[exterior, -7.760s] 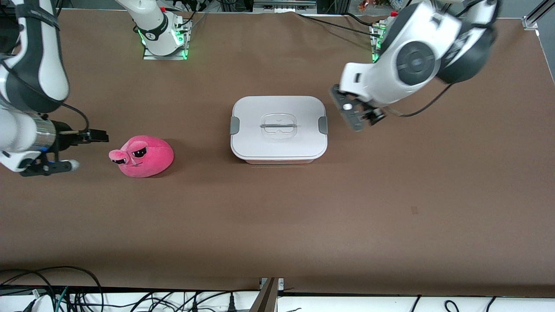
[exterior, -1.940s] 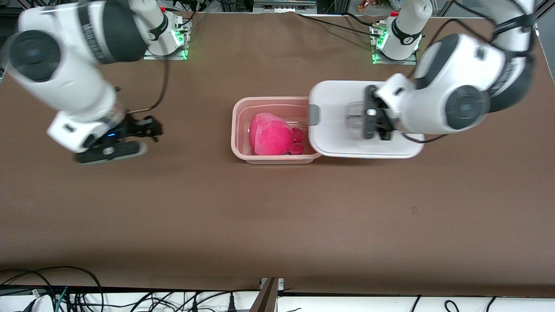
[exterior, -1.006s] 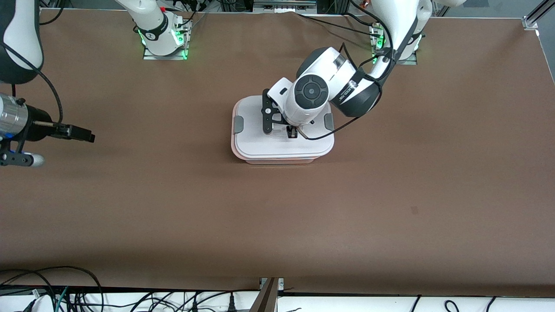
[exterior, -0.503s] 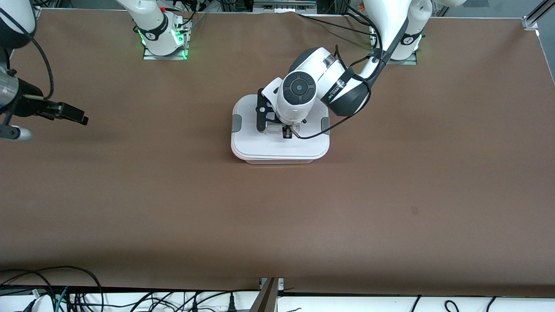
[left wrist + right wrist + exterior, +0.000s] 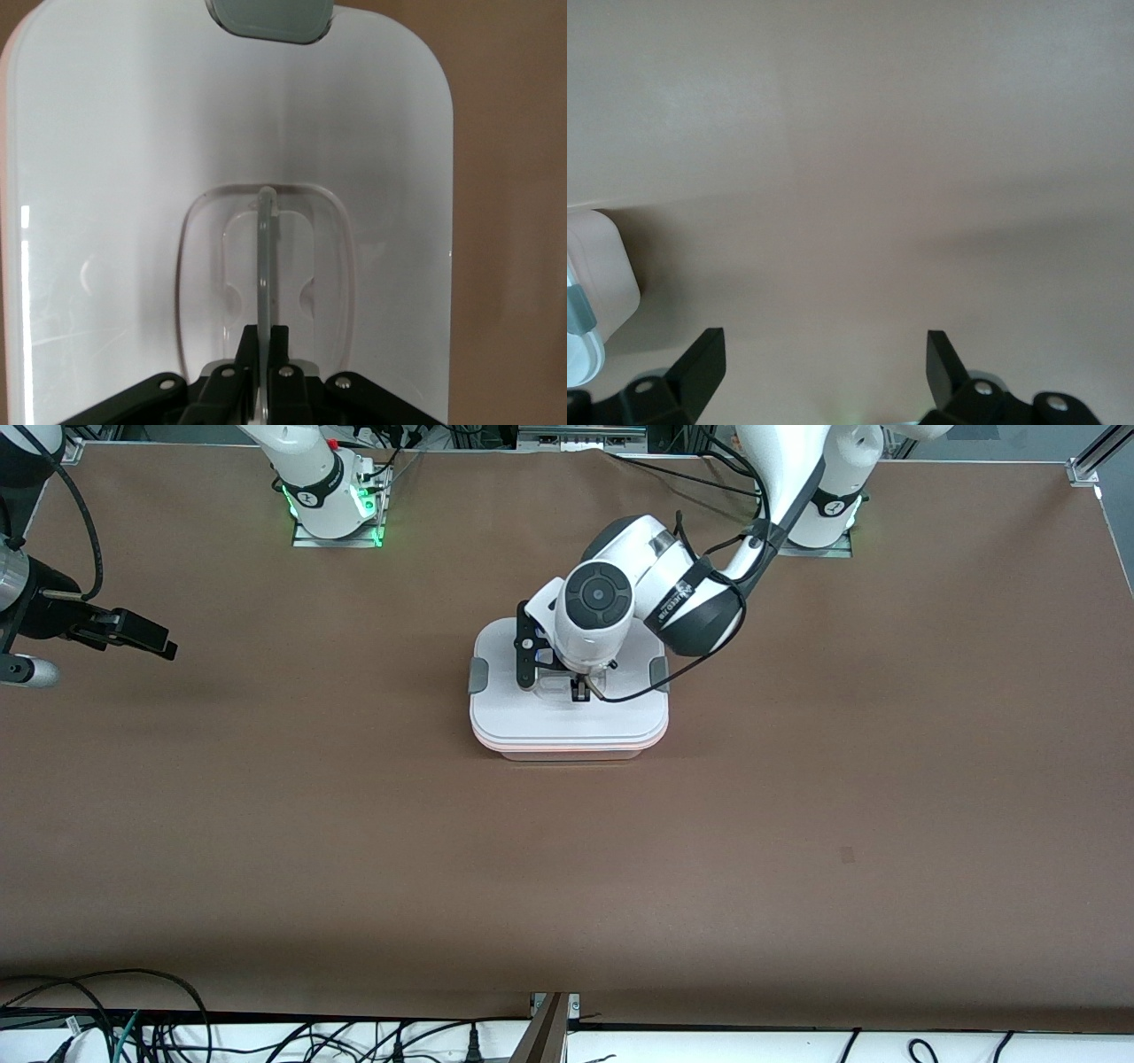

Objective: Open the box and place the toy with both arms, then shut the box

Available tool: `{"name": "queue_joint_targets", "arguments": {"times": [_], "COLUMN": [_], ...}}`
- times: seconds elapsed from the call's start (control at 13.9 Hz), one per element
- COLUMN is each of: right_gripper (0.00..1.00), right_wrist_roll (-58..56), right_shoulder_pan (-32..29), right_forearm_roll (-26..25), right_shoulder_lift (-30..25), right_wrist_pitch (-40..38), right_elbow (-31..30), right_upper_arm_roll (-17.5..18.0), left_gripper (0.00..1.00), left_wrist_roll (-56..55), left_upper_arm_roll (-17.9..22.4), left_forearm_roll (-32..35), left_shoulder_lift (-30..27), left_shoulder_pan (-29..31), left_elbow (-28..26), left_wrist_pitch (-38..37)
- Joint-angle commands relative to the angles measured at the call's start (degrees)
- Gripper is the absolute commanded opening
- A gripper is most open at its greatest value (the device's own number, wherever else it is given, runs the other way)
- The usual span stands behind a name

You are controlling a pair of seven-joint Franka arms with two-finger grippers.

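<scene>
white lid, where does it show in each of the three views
Front view: the white lid sits on the box at mid-table, under the left gripper.
Left wrist view: the lid fills most of the picture, and the gripper is clamped on its clear handle.
Right wrist view: only a corner of the box and lid shows at the edge.
Shared landmark: the grey side clip.
</scene>
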Motion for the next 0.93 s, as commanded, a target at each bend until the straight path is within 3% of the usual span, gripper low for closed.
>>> {"name": "queue_joint_targets", "arguments": {"times": [0.0, 0.86], "right_gripper": [1.0, 1.0], "right_wrist_roll": [0.08, 0.52], "right_shoulder_pan": [-0.77, -0.34], "right_forearm_roll": [-0.42, -0.07], "right_shoulder_lift": [0.66, 1.02], "right_wrist_pitch": [-0.72, 0.07], "right_elbow": [0.41, 1.2], "right_upper_arm_roll": [0.56, 0.91], "left_gripper": [0.0, 0.0], "left_wrist_roll": [-1.02, -1.54], "left_upper_arm_roll": [0.58, 0.85], "left_forearm_roll": [1.64, 2.09], "left_shoulder_lift": [1.7, 1.53], "left_shoulder_pan": [-0.72, 0.08], "left_elbow": [1.52, 1.78], "left_wrist_pitch": [-0.01, 1.4]}}
